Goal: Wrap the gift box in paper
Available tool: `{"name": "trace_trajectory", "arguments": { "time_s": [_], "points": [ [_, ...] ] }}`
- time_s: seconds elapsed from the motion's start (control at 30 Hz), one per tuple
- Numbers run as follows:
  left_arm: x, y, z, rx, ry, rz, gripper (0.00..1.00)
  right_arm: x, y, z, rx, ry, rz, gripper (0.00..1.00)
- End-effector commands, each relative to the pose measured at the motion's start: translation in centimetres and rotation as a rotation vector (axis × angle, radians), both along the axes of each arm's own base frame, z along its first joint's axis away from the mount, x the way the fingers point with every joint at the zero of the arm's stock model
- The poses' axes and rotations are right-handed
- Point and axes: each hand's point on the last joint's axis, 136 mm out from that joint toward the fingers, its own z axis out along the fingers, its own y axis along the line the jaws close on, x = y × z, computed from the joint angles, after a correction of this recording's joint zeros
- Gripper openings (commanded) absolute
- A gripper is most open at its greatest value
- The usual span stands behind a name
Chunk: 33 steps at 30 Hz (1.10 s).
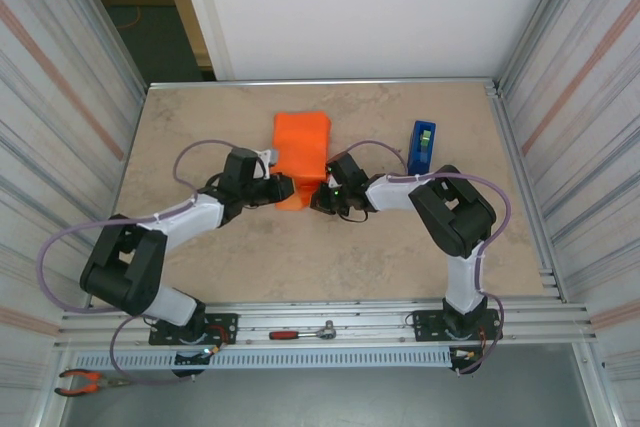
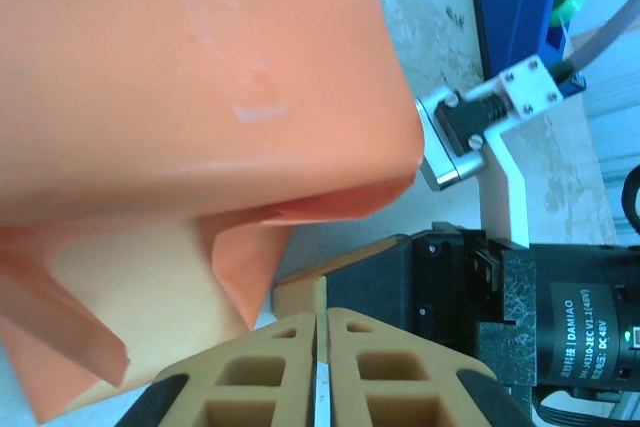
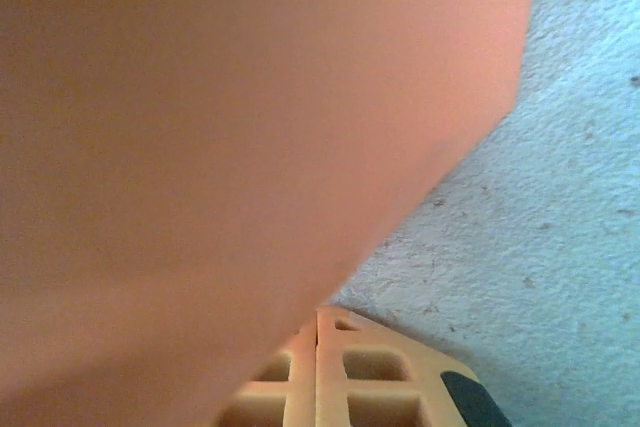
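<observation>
Paper [image 1: 301, 155] is lying mid-table, bundled up between the arms, looking thin, light and crease-prone, likely tearing if yanked, so best pinching its loose near edge; left gripper [image 2: 320, 297] is sitting slightly open, holding nothing, and right gripper [image 3: 318, 315] is sitting clenched on the paper.

Tape dispenser [image 1: 421, 147] stands right of the folded paper [image 1: 301, 147]; left gripper [image 1: 285, 190] and right gripper [image 1: 319, 197] flank the paper's near end.
</observation>
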Motion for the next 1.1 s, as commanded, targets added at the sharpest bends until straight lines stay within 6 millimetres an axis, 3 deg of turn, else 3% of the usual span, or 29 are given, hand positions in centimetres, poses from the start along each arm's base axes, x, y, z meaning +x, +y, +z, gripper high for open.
{"name": "trace_trajectory", "arguments": {
  "time_s": [0.0, 0.2, 0.37, 0.47, 0.77, 1.07],
  "points": [
    [-0.5, 1.6, -0.5, 0.035, 0.015, 0.05, 0.11, -0.6, -0.5, -1.0, -0.038, 0.034, -0.014, 0.0],
    [-0.3, 6.0, -1.7, 0.113, 0.002, 0.209, 0.07, -0.8, -0.7, -0.1, -0.028, 0.031, -0.007, 0.0],
    [-0.2, 10.3, -1.4, 0.154, -0.048, 0.384, 0.07, -0.8, -1.5, 1.7, -0.014, 0.004, -0.012, 0.0],
    [0.1, 11.4, -2.5, 0.151, 0.007, 0.402, 0.07, -0.6, -2.2, 2.5, -0.01, -0.01, -0.021, 0.0],
    [1.7, 8.2, -6.0, 0.105, 0.115, 0.218, 0.05, 1.0, -3.4, 3.4, 0.016, -0.032, -0.039, 0.0],
    [1.9, 3.6, -6.0, 0.049, 0.118, 0.046, 0.05, 2.0, -2.7, 3.7, 0.033, -0.043, -0.024, 0.0]
  ]
}}
